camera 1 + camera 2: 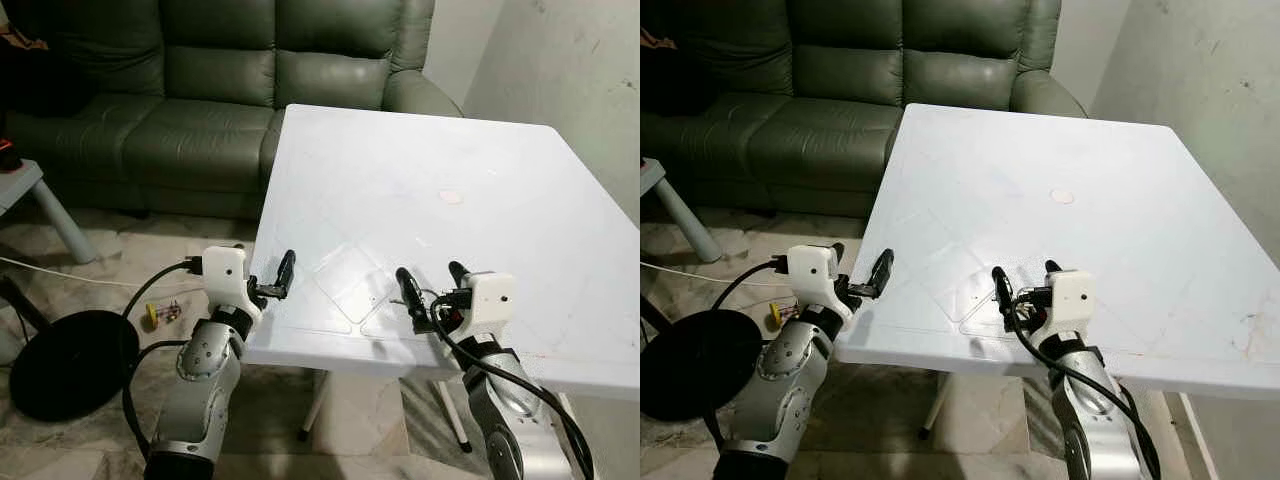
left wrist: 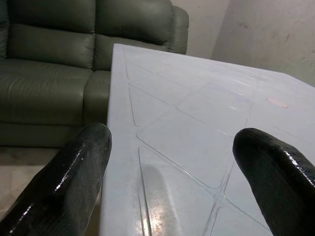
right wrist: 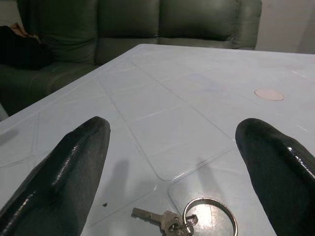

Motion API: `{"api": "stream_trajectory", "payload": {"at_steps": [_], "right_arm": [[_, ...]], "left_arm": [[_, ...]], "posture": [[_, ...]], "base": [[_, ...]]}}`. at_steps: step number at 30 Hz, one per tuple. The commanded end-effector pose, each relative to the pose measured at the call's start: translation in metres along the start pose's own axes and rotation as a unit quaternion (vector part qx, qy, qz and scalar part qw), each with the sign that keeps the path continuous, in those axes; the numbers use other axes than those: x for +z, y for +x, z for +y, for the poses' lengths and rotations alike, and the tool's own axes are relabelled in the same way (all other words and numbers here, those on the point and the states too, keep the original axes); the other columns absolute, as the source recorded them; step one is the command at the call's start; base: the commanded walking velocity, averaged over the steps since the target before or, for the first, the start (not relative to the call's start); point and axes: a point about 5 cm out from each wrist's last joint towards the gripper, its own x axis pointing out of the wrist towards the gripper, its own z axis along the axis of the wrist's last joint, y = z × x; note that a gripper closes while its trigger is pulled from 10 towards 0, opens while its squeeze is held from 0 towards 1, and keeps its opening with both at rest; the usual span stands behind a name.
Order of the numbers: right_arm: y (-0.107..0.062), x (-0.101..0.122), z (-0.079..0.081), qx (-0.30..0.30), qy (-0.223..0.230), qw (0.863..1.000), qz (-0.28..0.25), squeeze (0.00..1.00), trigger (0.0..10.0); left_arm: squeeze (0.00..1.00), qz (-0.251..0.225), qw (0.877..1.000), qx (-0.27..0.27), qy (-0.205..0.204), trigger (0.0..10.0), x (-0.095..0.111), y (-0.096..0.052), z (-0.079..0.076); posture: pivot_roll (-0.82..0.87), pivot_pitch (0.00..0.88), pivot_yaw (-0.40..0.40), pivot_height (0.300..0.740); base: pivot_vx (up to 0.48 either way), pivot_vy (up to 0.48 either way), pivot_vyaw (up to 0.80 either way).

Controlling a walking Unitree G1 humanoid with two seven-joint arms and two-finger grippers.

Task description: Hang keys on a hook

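Keys (image 3: 184, 220) lie on white table (image 1: 400, 180) near its front edge. Right gripper (image 3: 172, 162) hovers just above them, jaws wide. Left gripper (image 2: 172, 167) at table's left edge, jaws wide too.

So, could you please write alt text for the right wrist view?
A key ring with keys lies on the white table, between and just ahead of the open right gripper and its two black fingers. A green sofa stands beyond the table.

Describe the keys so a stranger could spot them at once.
Start at the white table in front of the green sofa and go to its near edge. Between the open fingers of the right gripper lie the keys: small metal keys on a round silver ring.
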Motion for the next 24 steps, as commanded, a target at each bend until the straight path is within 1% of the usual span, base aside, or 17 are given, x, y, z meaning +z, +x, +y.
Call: {"api": "stream_trajectory", "payload": {"at_steps": [1, 3, 6, 9, 11, 15, 16, 17, 20, 23, 24], "right_arm": [[0.000, 0.006, -0.002, -0.010, 0.005, 1.000, -0.004, 0.00, 10.0], [0.000, 0.005, -0.003, -0.016, 0.006, 1.000, -0.003, 0.00, 10.0], [0.001, 0.005, -0.002, -0.017, 0.005, 1.000, 0.002, 0.00, 10.0], [0.001, 0.004, -0.003, -0.023, 0.006, 1.000, 0.006, 0.00, 10.0], [0.003, 0.004, -0.003, -0.037, 0.015, 0.999, 0.021, 0.00, 10.0], [0.005, 0.004, -0.001, -0.041, 0.021, 0.999, 0.027, 0.00, 10.0], [0.009, 0.004, 0.001, -0.038, 0.026, 0.999, 0.028, 0.00, 10.0], [0.009, 0.004, 0.001, -0.038, 0.026, 0.999, 0.028, 0.00, 10.0], [0.022, 0.003, 0.007, -0.034, 0.013, 0.999, 0.034, 0.00, 10.0], [0.026, 0.004, 0.009, -0.026, 0.012, 0.999, 0.032, 0.00, 10.0], [0.031, 0.006, 0.010, -0.023, 0.009, 0.999, 0.031, 0.00, 10.0]], "left_arm": [[0.00, 0.010, 1.000, -0.005, 0.007, 10.0, -0.002, -0.001, -0.002], [0.00, 0.010, 1.000, -0.006, 0.008, 10.0, -0.002, -0.001, -0.003], [0.00, 0.013, 1.000, -0.012, 0.020, 10.0, -0.003, -0.001, -0.003], [0.00, 0.013, 1.000, -0.015, 0.021, 10.0, -0.002, -0.001, -0.004], [0.00, 0.013, 0.999, -0.024, 0.031, 10.0, -0.002, -0.002, -0.007], [0.00, 0.013, 0.999, -0.037, 0.036, 10.0, -0.002, -0.004, -0.012], [0.00, 0.013, 0.998, -0.043, 0.035, 10.0, -0.003, -0.004, -0.015], [0.00, 0.013, 0.998, -0.043, 0.035, 10.0, -0.003, -0.004, -0.015], [0.00, 0.018, 0.997, -0.062, 0.038, 10.0, -0.005, -0.006, -0.025], [0.00, 0.019, 0.997, -0.067, 0.040, 10.0, -0.005, -0.007, -0.027], [0.00, 0.018, 0.997, -0.071, 0.039, 10.0, -0.005, -0.007, -0.029]], "posture": [[0.03, 0.064, -0.077, 0.740], [0.04, 0.065, -0.078, 0.740], [0.04, 0.068, -0.078, 0.740], [0.04, 0.068, -0.079, 0.740], [0.05, 0.070, -0.079, 0.740], [0.05, 0.070, -0.079, 0.740], [0.05, 0.070, -0.074, 0.740], [0.05, 0.070, -0.074, 0.740], [0.05, 0.070, -0.074, 0.740], [0.05, 0.068, -0.074, 0.740], [0.05, 0.067, -0.074, 0.740]], "base": [[0.000, 0.000, 0.00], [0.000, 0.000, 0.00], [0.000, 0.000, 0.00], [0.000, 0.000, 0.00], [0.000, 0.000, 0.00], [0.000, 0.000, 0.00], [0.000, 0.000, 0.00], [0.000, 0.000, 0.00], [0.000, 0.000, 0.00], [0.000, 0.000, 0.00], [0.000, 0.000, 0.00]]}}
